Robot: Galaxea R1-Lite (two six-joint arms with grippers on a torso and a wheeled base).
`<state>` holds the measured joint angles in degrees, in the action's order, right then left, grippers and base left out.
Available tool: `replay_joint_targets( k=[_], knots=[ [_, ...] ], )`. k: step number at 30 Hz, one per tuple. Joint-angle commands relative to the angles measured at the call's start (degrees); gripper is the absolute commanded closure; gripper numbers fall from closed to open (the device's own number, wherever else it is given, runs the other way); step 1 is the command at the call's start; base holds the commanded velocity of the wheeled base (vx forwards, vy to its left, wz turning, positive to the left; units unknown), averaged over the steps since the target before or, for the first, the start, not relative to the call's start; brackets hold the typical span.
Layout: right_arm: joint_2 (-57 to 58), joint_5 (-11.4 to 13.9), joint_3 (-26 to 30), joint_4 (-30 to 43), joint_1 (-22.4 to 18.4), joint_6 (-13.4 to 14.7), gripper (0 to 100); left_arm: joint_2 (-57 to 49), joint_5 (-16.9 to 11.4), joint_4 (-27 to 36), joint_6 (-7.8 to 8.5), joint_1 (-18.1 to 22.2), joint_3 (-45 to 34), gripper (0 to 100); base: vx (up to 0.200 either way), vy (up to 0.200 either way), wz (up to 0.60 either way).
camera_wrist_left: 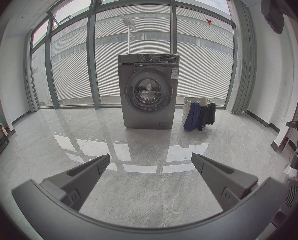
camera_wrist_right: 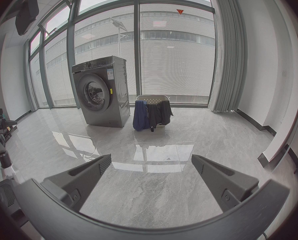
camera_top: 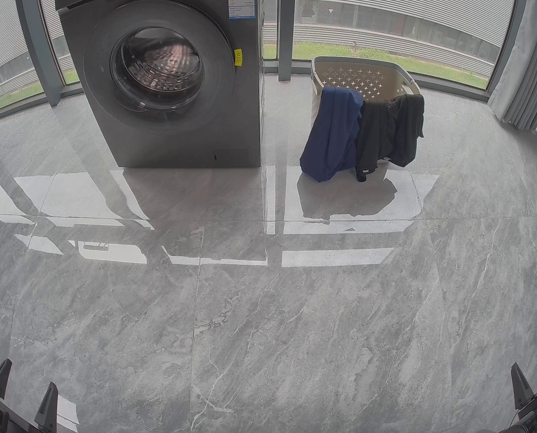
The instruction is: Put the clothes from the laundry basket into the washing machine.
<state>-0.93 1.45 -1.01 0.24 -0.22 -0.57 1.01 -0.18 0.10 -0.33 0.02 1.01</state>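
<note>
- The clothes, a blue garment (camera_top: 331,133) and a black garment (camera_top: 391,130), are draped over the near rim of the laundry basket (camera_top: 364,76). The basket stands on the floor just to the right of the washing machine (camera_top: 166,73).
- The machine's round door appears to be shut, so it would likely have to be opened before anything is loaded.
- The left gripper (camera_wrist_left: 149,157) and the right gripper (camera_wrist_right: 150,157) are held low and well apart from the basket, both spread wide with nothing between the fingers.
- The approach is judged to be the step in hand. A stop near the gap between basket and machine would keep both within reach.
- One garment is best pinched where it folds over the rim and lifted clear, so that the basket is not tipped.
- The floor (camera_top: 268,320) is laid in glossy grey stone tiles on which window light is mirrored.
- Tall windows (camera_wrist_left: 202,60) are seen behind the machine, and a curtain (camera_top: 530,49) hangs at the right.
</note>
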Motion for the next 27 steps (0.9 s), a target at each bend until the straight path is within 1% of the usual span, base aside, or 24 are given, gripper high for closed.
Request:
replay_joint_targets(
  k=[1, 8, 14, 19, 23, 27],
  knots=[
    [0.66, 0.04, 0.92, -0.07, -0.04, -0.13, 0, -0.66, -0.17, -0.01, -0.11, -0.02, -0.84, 0, 0.0, 0.0, 0.0],
    [0.66, -0.04, 1.01, -0.24, -0.04, -0.04, 0, -0.66, -0.17, -0.01, -0.2, -0.02, -0.84, 0, 0.0, 0.0, 0.0],
    [0.66, -0.22, 1.01, -0.24, -0.04, 0.31, 0, -0.66, 0.18, -0.01, -1.08, -0.02, -0.84, 0, 0.0, 0.0, 0.0],
    [0.66, -0.48, 1.01, -0.16, -0.04, 0.4, 0, -0.66, 0.18, -0.01, -1.08, -0.11, -0.84, 0, 0.2, 0.0, 0.0],
    [0.66, -0.48, 1.01, -0.16, -0.04, 0.4, 0, -0.66, 0.36, -0.01, -1.52, -0.02, -0.84, 0, 0.2, 0.0, 0.0],
    [0.66, -0.57, 1.01, -0.16, -0.04, 0.4, 0, -0.66, 0.36, -0.01, -1.43, -0.11, -0.84, 0, 0.2, 0.0, 0.0]
  ],
)
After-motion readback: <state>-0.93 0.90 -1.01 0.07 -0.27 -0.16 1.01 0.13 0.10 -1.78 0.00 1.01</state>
